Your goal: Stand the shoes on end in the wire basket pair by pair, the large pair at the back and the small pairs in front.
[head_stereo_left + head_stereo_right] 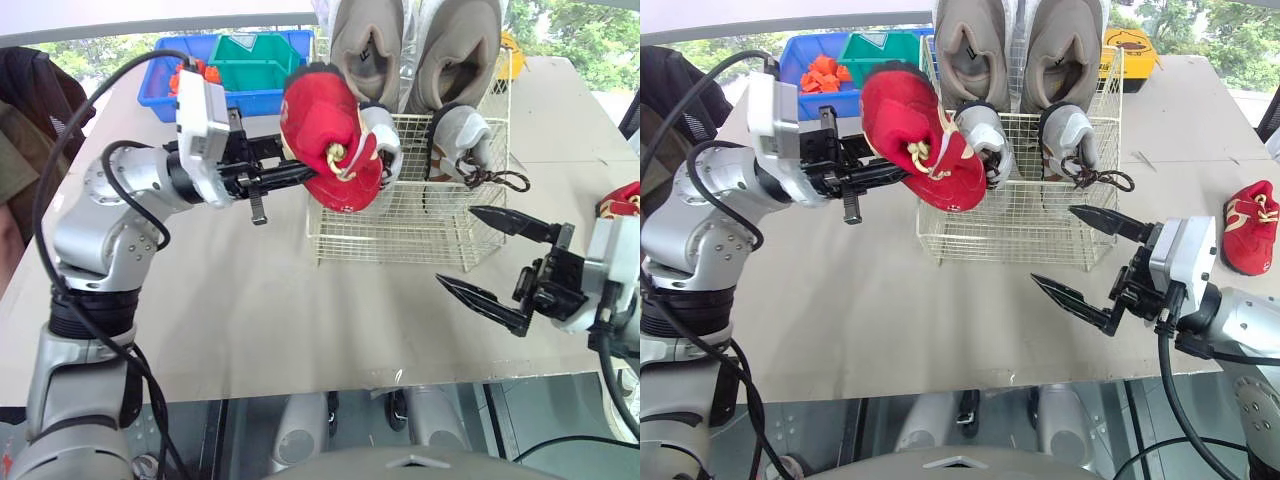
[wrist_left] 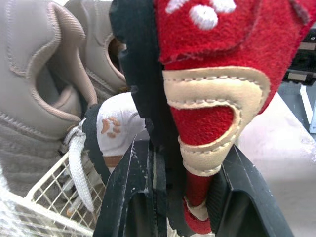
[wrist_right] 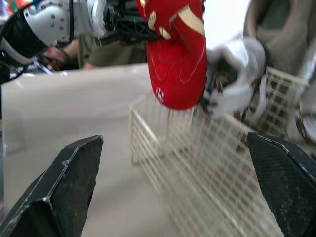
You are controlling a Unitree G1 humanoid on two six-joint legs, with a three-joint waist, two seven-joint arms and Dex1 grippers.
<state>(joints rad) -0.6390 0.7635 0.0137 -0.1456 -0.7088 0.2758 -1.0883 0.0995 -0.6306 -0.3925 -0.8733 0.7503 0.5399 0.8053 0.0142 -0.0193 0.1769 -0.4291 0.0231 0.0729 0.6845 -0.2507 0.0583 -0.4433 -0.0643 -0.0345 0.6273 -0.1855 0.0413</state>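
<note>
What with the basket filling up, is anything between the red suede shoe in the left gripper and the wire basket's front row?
Nothing visible. The red suede shoe, held by the left gripper, hangs above the cream wire basket's bare front row; the small grey shoes stand behind that gap.

2 lg beige shoes (image 1: pixel 975 50) (image 1: pixel 1065 50), 2 sm grey shoes (image 1: pixel 985 140) (image 1: pixel 1072 135), 2 red: one red shoe (image 1: pixel 920 135) in left gripper (image 1: pixel 895 172), other red shoe (image 1: pixel 1248 225) near right gripper (image 1: pixel 1052 244). 1 wire basket (image 1: pixel 1010 225), 1 blue bin (image 1: pixel 830 102), 1 green bin (image 1: pixel 875 48).
</note>
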